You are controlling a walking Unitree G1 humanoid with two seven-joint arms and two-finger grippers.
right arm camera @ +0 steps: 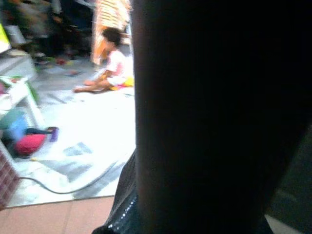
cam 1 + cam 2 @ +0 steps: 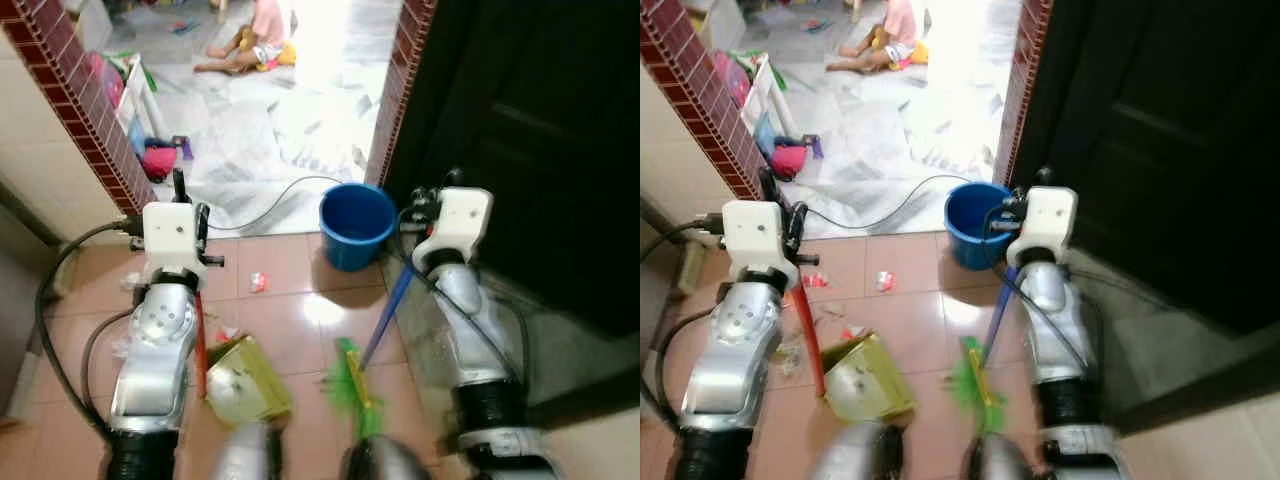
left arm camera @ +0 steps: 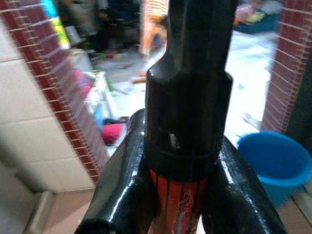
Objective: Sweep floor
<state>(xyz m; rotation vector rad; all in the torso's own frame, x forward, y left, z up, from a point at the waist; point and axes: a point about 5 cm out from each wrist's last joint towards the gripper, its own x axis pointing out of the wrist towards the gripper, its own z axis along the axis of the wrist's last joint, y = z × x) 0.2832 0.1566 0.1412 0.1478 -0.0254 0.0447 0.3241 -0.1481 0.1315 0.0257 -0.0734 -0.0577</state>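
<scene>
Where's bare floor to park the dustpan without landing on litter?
Freest patch: the tiles between the red scrap and the blue bucket, running back toward the broom's green bristles. Crowded: around the yellow dustpan and beside the left arm, where scraps lie, and at the doorway where a cable crosses.

Place: you are looking at a home, at a doorway between rooms.
Floors: terracotta tiles (image 2: pixel 290 290) meet white marble floor (image 2: pixel 270 130).
Signs: brick-clad pillar (image 2: pixel 85 110), blue bucket (image 2: pixel 356 222), toys (image 2: pixel 160 158), person sitting on floor (image 2: pixel 255 40).
</scene>
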